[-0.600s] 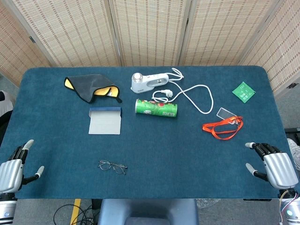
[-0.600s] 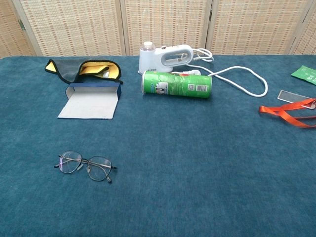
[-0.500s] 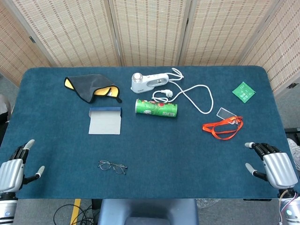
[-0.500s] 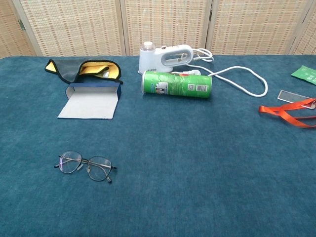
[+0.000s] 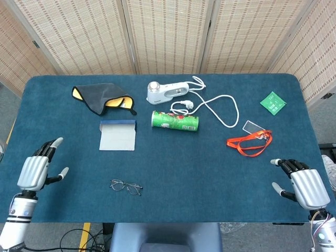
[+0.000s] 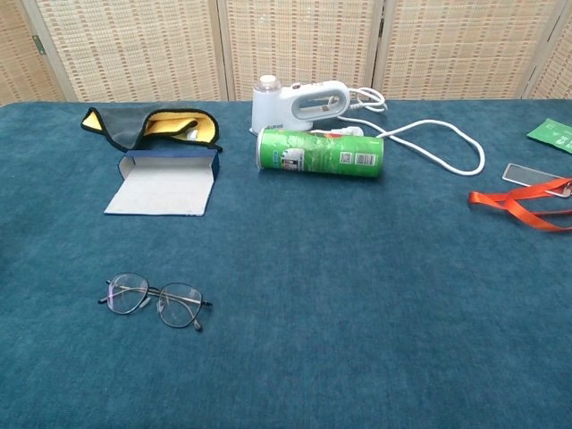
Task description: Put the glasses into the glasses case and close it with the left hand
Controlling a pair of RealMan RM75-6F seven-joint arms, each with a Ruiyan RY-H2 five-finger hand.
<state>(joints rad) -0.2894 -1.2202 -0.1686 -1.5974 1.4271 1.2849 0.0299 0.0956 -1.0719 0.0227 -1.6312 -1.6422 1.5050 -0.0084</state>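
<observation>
**A:** Glasses (image 5: 126, 186) are sitting folded-open on the blue surface (image 5: 210, 173), lenses down toward the near edge, nothing touching them. Chest view shows them too (image 6: 155, 300), thin dark wire frame.

**B:** And the case?

**A:** Glasses case (image 5: 117, 135) is at about 12 o'clock from the glasses, a little way up the surface. It's lying open, grey lining facing up, with the blue wall along its far side. Same thing in the chest view (image 6: 163, 181).

**B:** Hands anywhere near?

**A:** Left hand (image 5: 38, 170) is at roughly 9 o'clock from the glasses, well apart, over the near-left part of the surface. Fingers (image 5: 51, 146) spread out wide, holding nothing. Right hand (image 5: 302, 184) is way over at 3 o'clock near the right corner, also spread and empty. Neither shows in the chest view.

**B:** What else is on there?

**A:** Dark cloth with yellow lining (image 5: 102, 98) at 11 o'clock from the case. Green can (image 5: 175, 120) lying on its side at 3 o'clock from the case, and a white handheld appliance (image 5: 167, 92) just behind it with its white cord (image 5: 220, 105) looping off to the right. Further right there's an orange lanyard (image 5: 250, 142) with a clear card holder (image 5: 253, 126) touching it, and a green packet (image 5: 273, 102) near the far-right corner.
</observation>
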